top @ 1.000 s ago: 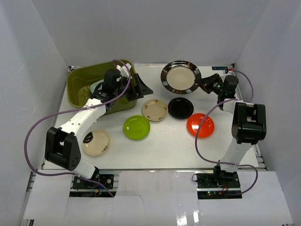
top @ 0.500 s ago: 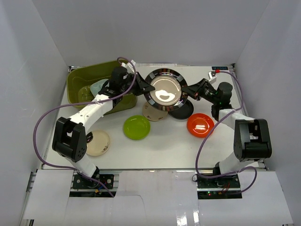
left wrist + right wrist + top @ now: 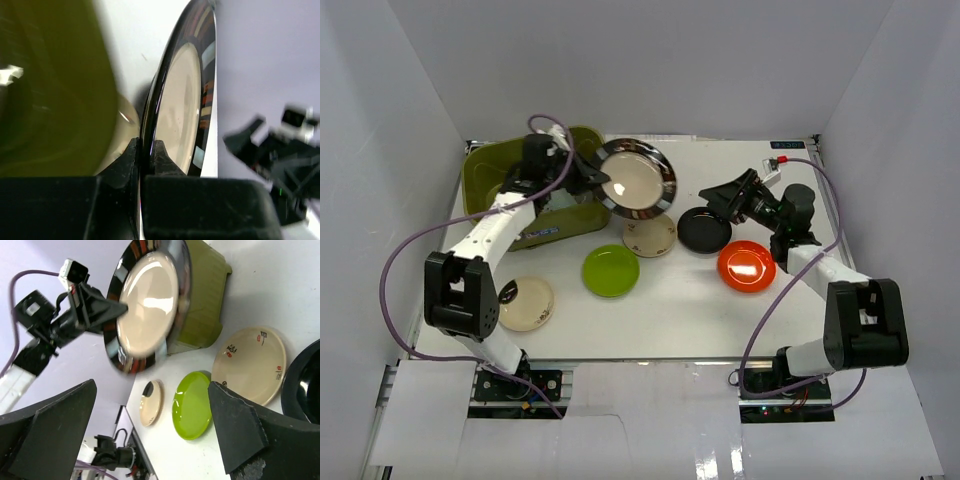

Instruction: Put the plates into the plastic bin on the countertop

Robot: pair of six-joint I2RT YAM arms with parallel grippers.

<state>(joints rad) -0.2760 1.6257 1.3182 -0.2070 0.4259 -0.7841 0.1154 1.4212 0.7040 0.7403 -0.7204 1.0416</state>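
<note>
White walls [image 3: 650, 70] stand around the white table [image 3: 670, 310]. The left claw [image 3: 590, 180] pinches the black-rimmed plate [image 3: 638, 180] by its edge, up in the air beside the green bin [image 3: 490, 175]. The right claw [image 3: 716, 197] is spread wide.

Glossy, mirror-bright glaze on the black-rimmed cream plate [image 3: 638, 178], against a smooth olive plastic bin [image 3: 480, 185] and matt white tabletop [image 3: 670, 310].

The top camera looks down from above and behind me on the whole countertop [image 3: 660, 310]. My left wrist camera sits tight against the black-rimmed cream plate [image 3: 185, 115], seeing it edge-on. My right wrist camera faces it from farther off. All three share that plate and the olive-green bin [image 3: 202, 305].
</note>
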